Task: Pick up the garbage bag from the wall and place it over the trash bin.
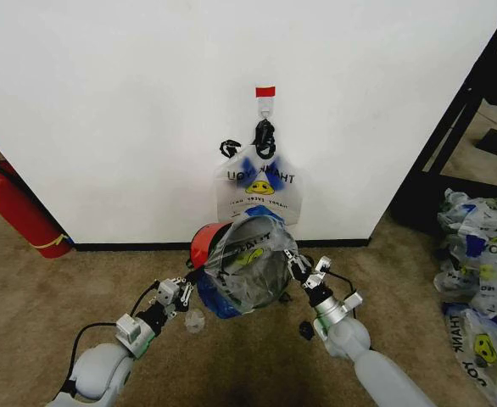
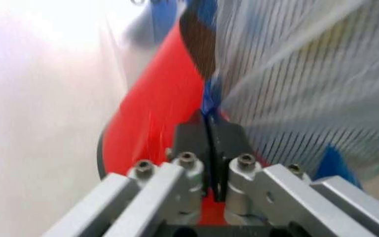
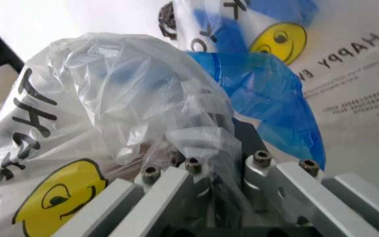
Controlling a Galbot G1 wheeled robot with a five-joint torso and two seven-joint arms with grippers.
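Below the wall (image 1: 104, 102) (another bag hangs on its hook), left gripper (image 1: 183, 292) and right gripper (image 1: 298, 264) each pinch the garbage bag (image 1: 247, 270), stretched over the tilted trash bin (image 1: 204, 244).

The head view looks forward and down from above both arms, facing the wall (image 1: 130, 102) and the floor (image 1: 28, 297) before it. The left wrist view looks along the left gripper (image 2: 209, 133), very close against the trash bin (image 2: 156, 113). The right wrist view looks along the right gripper (image 3: 226, 148), very close to the garbage bag (image 3: 110, 98). All three views share the bag-covered bin.
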